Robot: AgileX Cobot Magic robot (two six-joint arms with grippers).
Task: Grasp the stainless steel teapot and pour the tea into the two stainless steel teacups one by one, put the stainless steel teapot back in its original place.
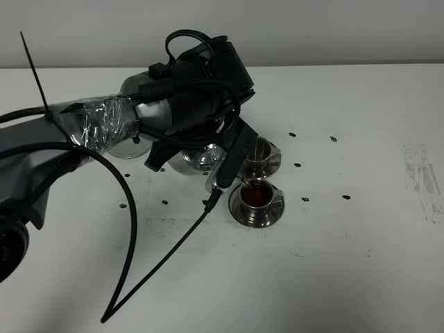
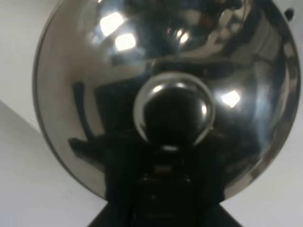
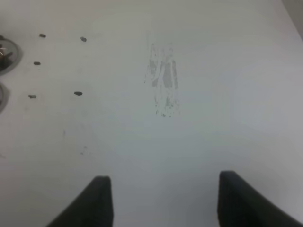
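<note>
At centre of the table (image 1: 347, 263), left arm pouring: stainless steel teapot (image 2: 85, 85) tipped at 9 o'clock of the teacups.
Grip: left gripper (image 1: 223, 170) clamped tight, apparently on the pot's handle, to hold the tilt; right gripper (image 3: 163, 182) part open, empty, clear of the work. Count: 1 teapot, 2 teacups, 2 saucers (image 1: 239, 215). near teacup (image 1: 258, 201), 6 o'clock, has tea (image 1: 258, 195); far teacup (image 1: 261, 154), 12 o'clock, contents unclear.

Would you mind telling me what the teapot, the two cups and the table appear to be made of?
Teapot: polished metal, likely stainless steel; its domed lid gives mirror-like reflections.
Near cup and far cup: the same shiny silver metal, with bright glints on the rims.
Table: matte white, perhaps laminate or painted board. It is scuffed in places, and the look leaves the material open.
</note>
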